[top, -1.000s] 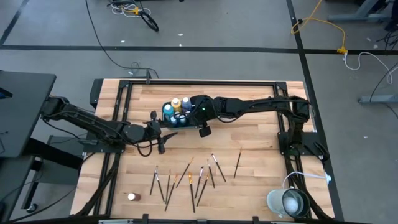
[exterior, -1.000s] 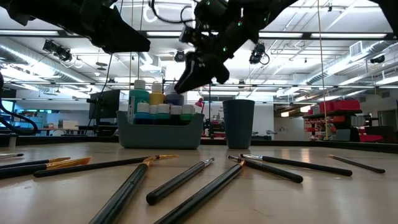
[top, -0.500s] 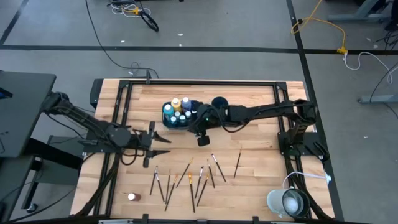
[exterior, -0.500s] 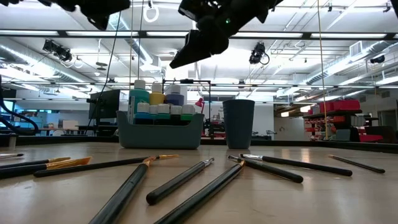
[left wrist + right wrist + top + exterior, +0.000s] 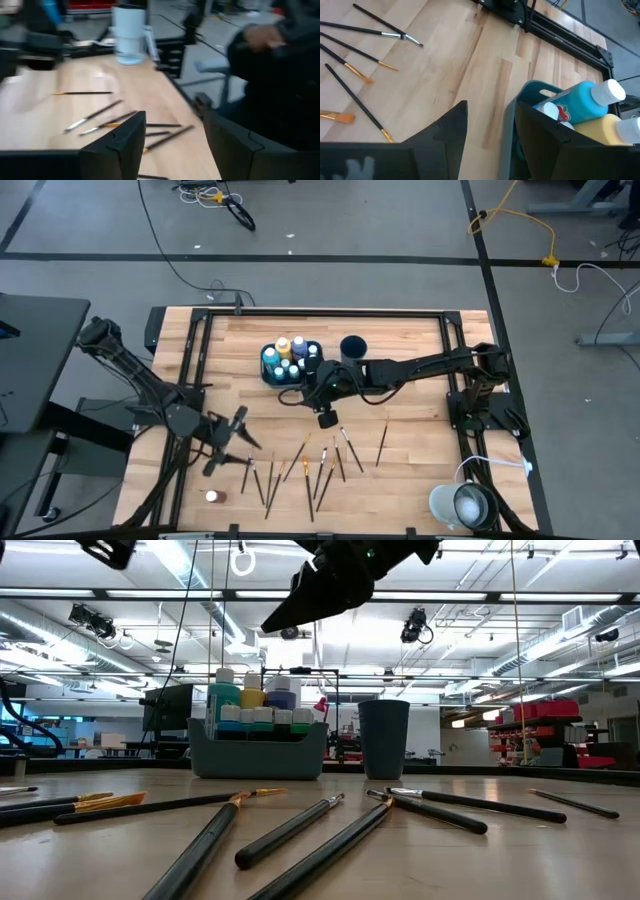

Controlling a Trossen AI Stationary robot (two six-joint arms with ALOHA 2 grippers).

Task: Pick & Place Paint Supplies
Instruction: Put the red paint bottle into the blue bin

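Several white-capped paint bottles [image 5: 288, 358] stand in the teal tray [image 5: 265, 360] at the table's far middle, with the dark blue cup [image 5: 352, 346] to its right. Several thin paintbrushes [image 5: 305, 465] lie flat on the wood near the front edge. One small brown bottle [image 5: 212, 496] stands alone at the near left. My right gripper [image 5: 292, 393] hovers open just in front of the tray [image 5: 530, 92], high above the table [image 5: 315, 590]. My left gripper [image 5: 245, 445] hangs open above the leftmost brushes [image 5: 100, 115], with nothing between its fingers [image 5: 132, 135].
A white round container [image 5: 460, 505] stands on the table's near right corner. A black frame rail [image 5: 320, 313] runs along the far edge and down both sides. Bare wood [image 5: 410, 395] lies between the cup and the brushes.
My left gripper has swung away from the tray toward the table's near left, turning as it went, and now hangs over the leftmost brushes. My right gripper has drawn back from above the tray toward the near edge and risen a little. Bottles and brushes lie as before.
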